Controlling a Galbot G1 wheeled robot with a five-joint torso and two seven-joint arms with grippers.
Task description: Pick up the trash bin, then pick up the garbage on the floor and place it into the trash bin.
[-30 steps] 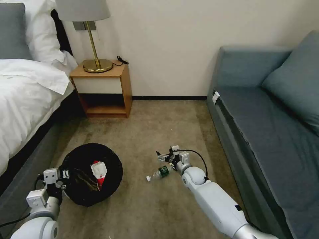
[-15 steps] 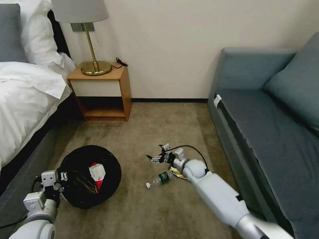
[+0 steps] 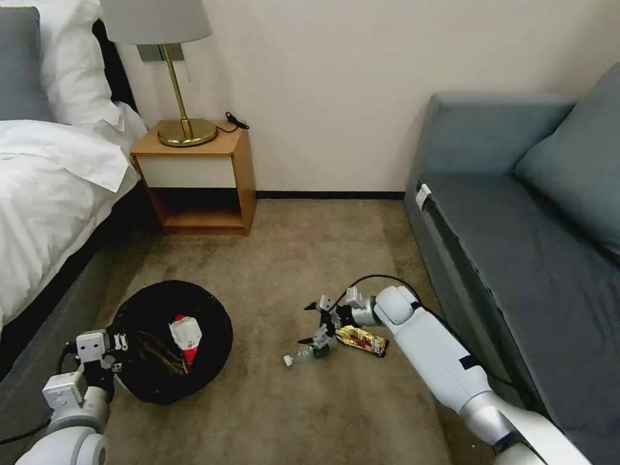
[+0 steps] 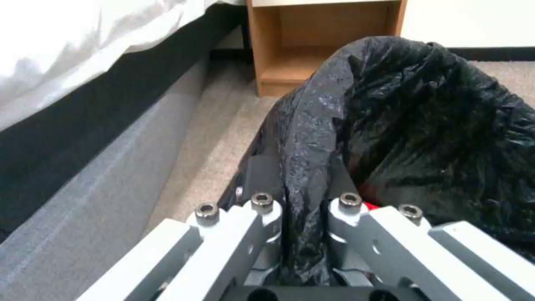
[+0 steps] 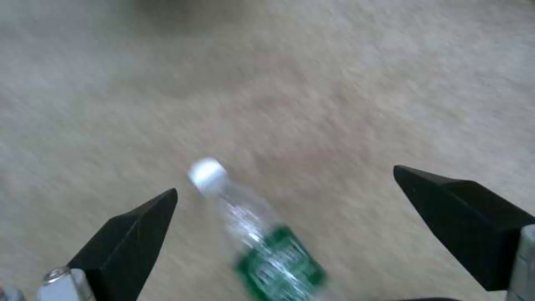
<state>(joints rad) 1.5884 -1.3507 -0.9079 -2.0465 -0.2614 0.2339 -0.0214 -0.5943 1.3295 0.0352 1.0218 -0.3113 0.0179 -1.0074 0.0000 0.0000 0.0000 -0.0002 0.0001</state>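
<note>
Head view: right gripper (image 3: 312, 323) has dropped, fingers spread astride bottle (image 3: 309, 351); wrapper (image 3: 363, 340) uncovered at 3 o'clock. Green label unreadable. Left gripper (image 4: 304, 209) pinching trash bin (image 3: 169, 340) rim.

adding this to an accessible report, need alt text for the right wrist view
The right hand hangs open just above a small clear bottle with a green label and white cap, lying on its side on beige carpet. Its two black fingertips stand wide apart on either side of the bottle, touching nothing.
</note>
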